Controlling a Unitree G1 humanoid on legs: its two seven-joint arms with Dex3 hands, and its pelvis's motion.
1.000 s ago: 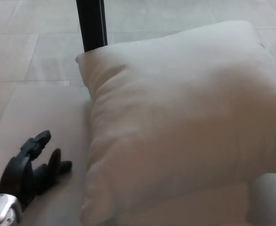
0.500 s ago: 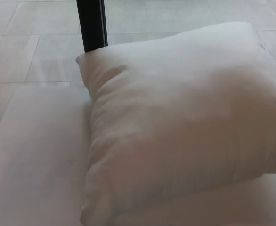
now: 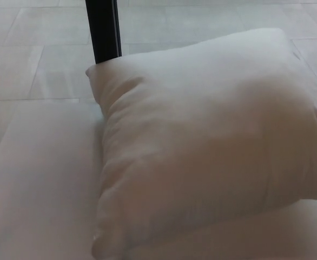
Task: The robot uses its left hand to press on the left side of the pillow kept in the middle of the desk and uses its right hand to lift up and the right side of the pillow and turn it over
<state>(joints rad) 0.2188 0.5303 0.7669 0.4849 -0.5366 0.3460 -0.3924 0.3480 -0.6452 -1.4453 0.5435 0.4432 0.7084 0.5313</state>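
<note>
White pillow (image 3: 207,146) lies flat on pale desk (image 3: 39,179); black post (image 3: 103,30) behind, perhaps a stand; neither robot hand visible.

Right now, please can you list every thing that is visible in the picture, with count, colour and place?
pillow: one, white, lying on the desk, filling the middle and right of the view
desk: one, pale off-white surface, bare part at the left of the pillow
black post: one, black, upright, behind the pillow's far left corner
floor: light grey tiles, beyond the desk at the top
robot's hands: none in view, neither left nor right
</note>
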